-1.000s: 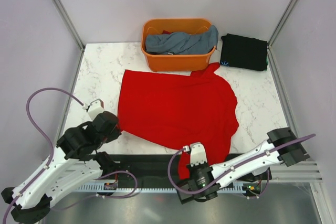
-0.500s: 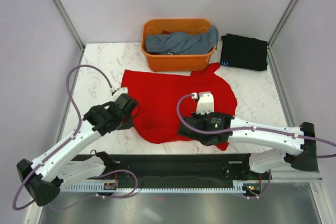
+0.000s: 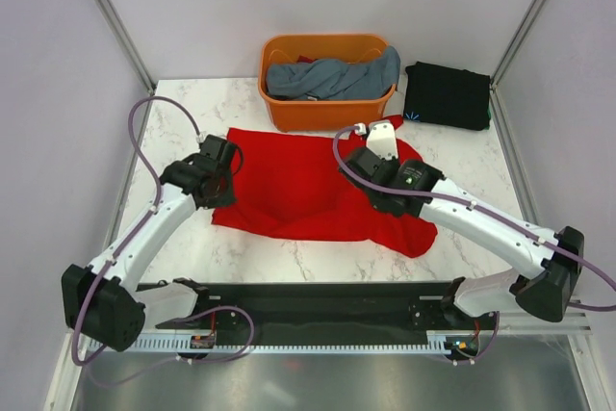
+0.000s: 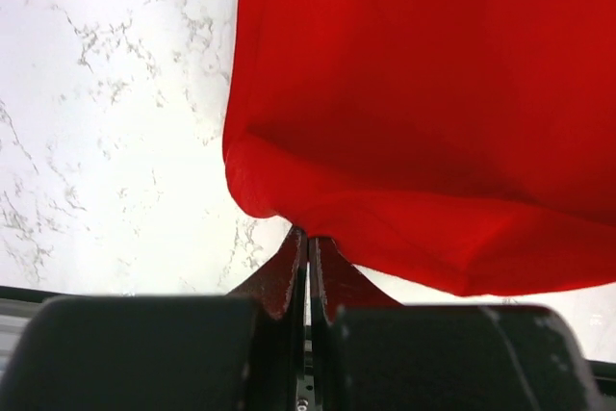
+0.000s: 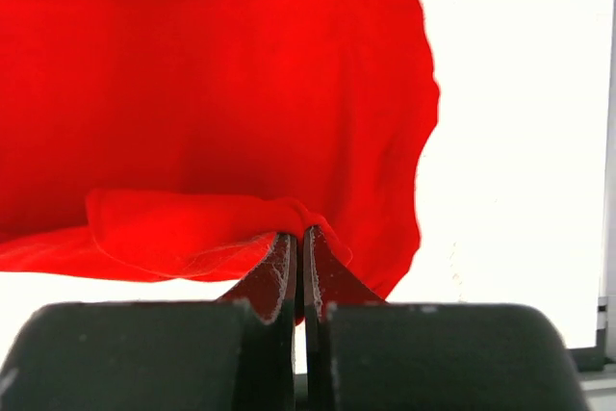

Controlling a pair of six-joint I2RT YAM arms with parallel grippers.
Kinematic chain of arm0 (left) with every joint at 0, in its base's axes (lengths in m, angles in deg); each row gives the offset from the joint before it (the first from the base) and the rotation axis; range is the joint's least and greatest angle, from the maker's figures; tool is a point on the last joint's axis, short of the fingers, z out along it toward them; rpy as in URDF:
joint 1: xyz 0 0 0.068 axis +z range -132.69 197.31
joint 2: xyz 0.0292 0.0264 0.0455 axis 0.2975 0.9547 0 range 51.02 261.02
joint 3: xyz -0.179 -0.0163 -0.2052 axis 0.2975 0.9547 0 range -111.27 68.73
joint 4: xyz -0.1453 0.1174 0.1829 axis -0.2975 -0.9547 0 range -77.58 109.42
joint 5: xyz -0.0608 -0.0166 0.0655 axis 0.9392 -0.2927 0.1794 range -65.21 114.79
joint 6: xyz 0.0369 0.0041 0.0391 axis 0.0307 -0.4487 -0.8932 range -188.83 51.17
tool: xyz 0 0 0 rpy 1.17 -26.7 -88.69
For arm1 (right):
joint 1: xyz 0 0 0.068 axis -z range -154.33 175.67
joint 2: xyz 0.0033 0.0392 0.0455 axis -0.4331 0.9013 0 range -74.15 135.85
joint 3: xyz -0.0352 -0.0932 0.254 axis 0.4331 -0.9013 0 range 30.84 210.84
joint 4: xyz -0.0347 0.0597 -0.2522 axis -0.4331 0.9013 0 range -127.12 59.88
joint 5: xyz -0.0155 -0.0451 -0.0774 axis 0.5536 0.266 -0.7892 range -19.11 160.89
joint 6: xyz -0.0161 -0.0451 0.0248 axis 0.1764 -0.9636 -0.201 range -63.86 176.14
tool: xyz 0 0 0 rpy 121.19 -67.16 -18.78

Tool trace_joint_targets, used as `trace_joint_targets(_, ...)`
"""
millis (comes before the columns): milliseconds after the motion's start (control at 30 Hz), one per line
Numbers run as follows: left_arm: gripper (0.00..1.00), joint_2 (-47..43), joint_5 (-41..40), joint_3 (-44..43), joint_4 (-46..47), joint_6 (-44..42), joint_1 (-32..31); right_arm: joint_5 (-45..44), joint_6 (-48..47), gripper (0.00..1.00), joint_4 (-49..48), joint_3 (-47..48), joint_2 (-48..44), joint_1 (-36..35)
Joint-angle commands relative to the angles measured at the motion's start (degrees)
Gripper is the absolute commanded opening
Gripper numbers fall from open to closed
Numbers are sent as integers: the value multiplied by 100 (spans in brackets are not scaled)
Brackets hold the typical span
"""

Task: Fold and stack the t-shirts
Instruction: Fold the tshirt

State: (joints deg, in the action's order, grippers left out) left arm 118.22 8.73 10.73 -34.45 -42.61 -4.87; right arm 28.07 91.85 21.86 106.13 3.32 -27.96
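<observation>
A red t-shirt [image 3: 308, 190] lies on the marble table, its near half lifted and carried back toward the far half. My left gripper [image 3: 227, 163] is shut on the shirt's left hem corner [image 4: 289, 218]. My right gripper [image 3: 371, 163] is shut on the near sleeve. Both hold the cloth above the shirt's middle. A folded black t-shirt [image 3: 447, 95] lies at the back right. An orange basket [image 3: 327, 113] at the back holds a crumpled blue-grey shirt [image 3: 332, 77].
The marble table [image 3: 173, 122] shows bare at the left [image 4: 115, 93] and at the right [image 5: 520, 93]. A black rail [image 3: 318, 300] runs along the near edge. Frame posts stand at the back corners.
Both grippers have carried the shirt's near side away from the table's front edge toward the basket, folding the shirt over itself. The arms have stretched out.
</observation>
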Motion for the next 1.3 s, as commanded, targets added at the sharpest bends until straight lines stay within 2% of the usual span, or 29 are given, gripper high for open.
trace_joint_targets(0,2,292,59,-317,315,-565,134,99,-854,0,-440,241,40,413)
trace_joint_targets(200,2,951,120,-528,613,-837,512,406,-1583,0,-966,179,241,1081)
trace_joint_targets(433,2,1717,357,-835,913,-1136,854,741,-1997,0,-1371,311,742,1627)
trace_joint_targets(533,2,2366,665,-1282,948,-1329,1021,872,-2172,0,-1538,451,1155,1978)
trace_joint_targets(567,5,2707,752,-1441,913,-1365,1074,916,-2216,0,-1574,626,1304,2109)
trace_joint_targets(600,13,2885,849,-1608,756,-1347,1127,1004,-2234,10,-1556,784,1636,2424)
trace_joint_targets(633,47,3008,971,-1931,650,-1295,1249,1170,-2173,34,-1374,995,1831,2601)
trace_joint_targets(667,61,3079,1129,-2056,562,-1199,1285,1224,-2103,78,-1224,1510,2016,2768)
trace_joint_targets(700,71,3010,1235,-2127,509,-1006,1321,1268,-2007,87,-1022,1785,2296,3031)
trace_joint_targets(733,98,2896,1332,-2076,517,-918,1338,1277,-1797,92,-646,2145,2351,3120)
trace_joint_targets(767,100,2713,1376,-1997,552,-821,1338,1312,-1717,93,-599,2139,2299,3165)
trace_joint_targets(800,100,2389,1455,-1900,561,-681,1338,1390,-1638,95,-616,2009,1968,3183)
trace_joint_targets(867,100,2009,1517,-1488,623,-505,1338,1995,-1226,96,-914,1167,1458,3192)
trace_joint_targets(900,100,1842,1544,-1312,658,-295,1338,2285,-1050,96,-1037,781,872,3209)
trace_joint_targets(933,100,1440,1570,-893,797,-171,1356,2749,-613,96,-1307,-84,570,3209)
trace_joint_targets(1000,100,973,1727,-373,1000,293,1365,3200,-189,94,-1599,-994,-332,3200)
trace_joint_targets(1033,99,535,1763,161,1131,444,1400,3332,74,92,-1800,-1416,-616,3209)
trace_joint_targets(1067,99,287,1798,427,1376,594,1409,3690,434,89,-1898,-2186,-880,3209)
trace_joint_targets(1133,99,-265,1799,1131,1606,1016,1479,3895,779,85,-2188,-3154,-1610,3200)
trace_joint_targets(1267,99,-812,1843,1887,2054,1569,1602,3844,1158,84,-2145,-3898,-2288,3209)
